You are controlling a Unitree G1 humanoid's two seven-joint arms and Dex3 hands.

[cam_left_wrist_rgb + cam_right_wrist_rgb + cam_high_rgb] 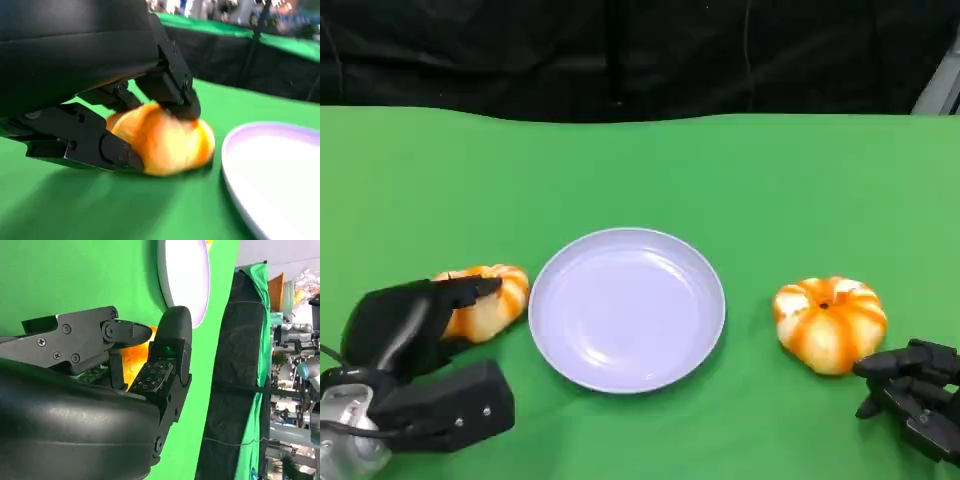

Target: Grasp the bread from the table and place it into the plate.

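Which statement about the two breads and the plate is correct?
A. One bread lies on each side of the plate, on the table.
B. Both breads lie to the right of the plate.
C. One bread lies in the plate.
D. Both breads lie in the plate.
A: the plate holds nothing; one bread lies on the table at its left under the left hand, the other bread at its right.

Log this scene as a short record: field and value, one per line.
surface: green table
plate: lavender, empty, at centre
left bread: on the table beside the plate, not touching it
right bread: on the table on the plate's other side, untouched
left hand: fingers around the left bread, still on the table
right hand: near the right bread, holding nothing
bread in plate: none yet
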